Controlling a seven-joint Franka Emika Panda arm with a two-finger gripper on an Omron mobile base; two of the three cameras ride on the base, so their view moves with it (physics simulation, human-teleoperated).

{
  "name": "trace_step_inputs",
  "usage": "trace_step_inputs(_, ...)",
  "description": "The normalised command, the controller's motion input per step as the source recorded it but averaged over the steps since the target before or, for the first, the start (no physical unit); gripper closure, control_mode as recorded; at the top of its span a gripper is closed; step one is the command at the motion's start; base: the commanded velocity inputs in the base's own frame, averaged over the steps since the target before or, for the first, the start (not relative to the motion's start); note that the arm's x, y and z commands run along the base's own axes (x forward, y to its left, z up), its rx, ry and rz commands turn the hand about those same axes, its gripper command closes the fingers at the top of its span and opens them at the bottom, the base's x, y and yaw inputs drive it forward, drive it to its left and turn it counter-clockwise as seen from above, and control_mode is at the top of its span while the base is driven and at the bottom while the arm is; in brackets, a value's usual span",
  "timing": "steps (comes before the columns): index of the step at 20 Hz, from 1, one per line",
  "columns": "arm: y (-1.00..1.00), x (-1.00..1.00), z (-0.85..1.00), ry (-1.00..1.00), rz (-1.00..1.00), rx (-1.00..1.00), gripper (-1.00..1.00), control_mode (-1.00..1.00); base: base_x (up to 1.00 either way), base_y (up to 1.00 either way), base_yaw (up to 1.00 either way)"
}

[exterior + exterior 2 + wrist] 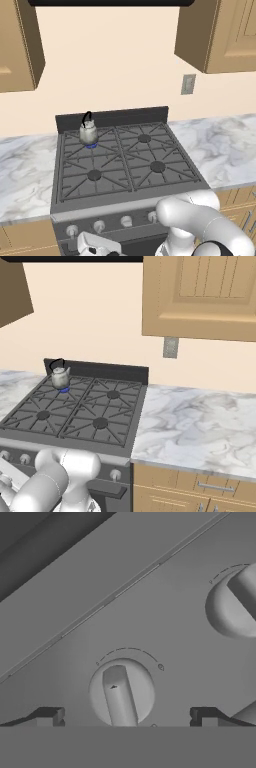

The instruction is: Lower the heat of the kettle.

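The small silver kettle [88, 132] [60, 377] with a thin black arched handle stands on the stove's back-left burner, over a blue flame [91, 146]. My gripper [125, 716] is down at the stove's front panel, far below the kettle. It is open, with its two dark fingertips [50, 716] on either side of a round control knob [121, 693] and not touching it. The knob's bar runs almost straight along the view. In the left base view the hand [89, 245] sits just under the left knobs [72, 230].
A second knob [235, 604] lies up and to the right of the framed one. The gas stove [125, 160] has four grated burners between marble counters [190, 421]. Wooden cabinets hang above and a wall outlet [188, 84] is at the right.
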Motion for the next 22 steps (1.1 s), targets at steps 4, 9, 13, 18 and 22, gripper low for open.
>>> trace_step_inputs(4,-0.03,0.01,0.00,0.00,0.00,0.00,-1.00,-1.00,0.00,0.00,0.00)
trace_step_inputs(9,-0.08,0.02,0.00,-0.01,0.00,0.00,-1.00,-1.00,0.00,0.00,0.00)
trace_step_inputs(13,-0.05,0.05,0.00,-0.01,0.00,0.00,-1.00,-1.00,0.00,0.00,0.00)
trace_step_inputs(18,0.00,0.17,0.00,0.00,0.00,0.00,-1.00,-1.00,0.00,0.00,0.00)
trace_step_inputs(22,0.00,0.16,0.00,0.00,0.00,0.00,-1.00,-1.00,0.00,0.00,0.00)
